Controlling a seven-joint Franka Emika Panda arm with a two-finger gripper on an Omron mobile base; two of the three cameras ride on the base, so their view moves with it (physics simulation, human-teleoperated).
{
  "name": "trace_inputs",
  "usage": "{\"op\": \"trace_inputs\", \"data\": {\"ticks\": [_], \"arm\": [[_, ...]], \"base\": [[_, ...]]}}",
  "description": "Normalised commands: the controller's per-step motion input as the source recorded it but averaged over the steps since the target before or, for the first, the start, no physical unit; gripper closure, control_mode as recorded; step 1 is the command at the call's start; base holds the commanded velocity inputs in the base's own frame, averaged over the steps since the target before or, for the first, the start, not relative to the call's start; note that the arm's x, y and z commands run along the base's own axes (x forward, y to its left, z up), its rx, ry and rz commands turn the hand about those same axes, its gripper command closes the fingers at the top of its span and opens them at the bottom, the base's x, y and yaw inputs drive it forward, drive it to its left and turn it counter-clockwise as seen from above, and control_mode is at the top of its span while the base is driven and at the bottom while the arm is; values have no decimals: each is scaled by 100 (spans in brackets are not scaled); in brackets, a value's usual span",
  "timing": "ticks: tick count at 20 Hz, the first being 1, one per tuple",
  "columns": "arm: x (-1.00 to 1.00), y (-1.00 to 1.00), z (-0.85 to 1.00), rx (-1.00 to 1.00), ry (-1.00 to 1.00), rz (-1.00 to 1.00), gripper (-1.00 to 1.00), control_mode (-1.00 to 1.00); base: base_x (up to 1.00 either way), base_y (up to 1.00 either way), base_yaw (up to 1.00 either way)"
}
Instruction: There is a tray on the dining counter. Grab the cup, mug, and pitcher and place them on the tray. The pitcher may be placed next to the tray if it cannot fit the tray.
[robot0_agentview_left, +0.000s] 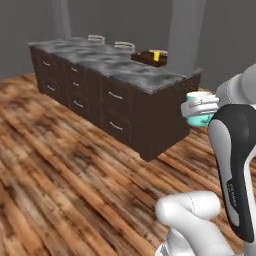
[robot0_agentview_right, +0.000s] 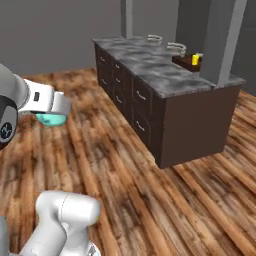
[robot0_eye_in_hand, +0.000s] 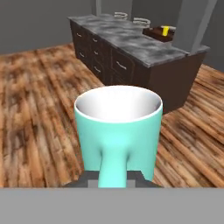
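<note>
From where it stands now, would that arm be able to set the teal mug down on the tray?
Probably not yet. The tool holds the mug out over the wooden floor, while the tray with the cup sits at the far side of the dining counter; the base likely must drive closer.

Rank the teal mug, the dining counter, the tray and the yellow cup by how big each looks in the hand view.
1. The mug, held in the gripper: largest, but only because it is nearest the camera.
2. The dining counter.
3. The tray.
4. The cup on the tray: smallest.
</note>
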Motion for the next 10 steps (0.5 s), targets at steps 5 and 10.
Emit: {"op": "trace_inputs", "data": {"ticks": [5, 10], "arm": [[0, 0, 0, 0, 0, 0, 100, 100], [0, 0, 0, 0, 0, 0, 100, 100]], "base": [[1, 27, -84], [6, 40, -82]]}}
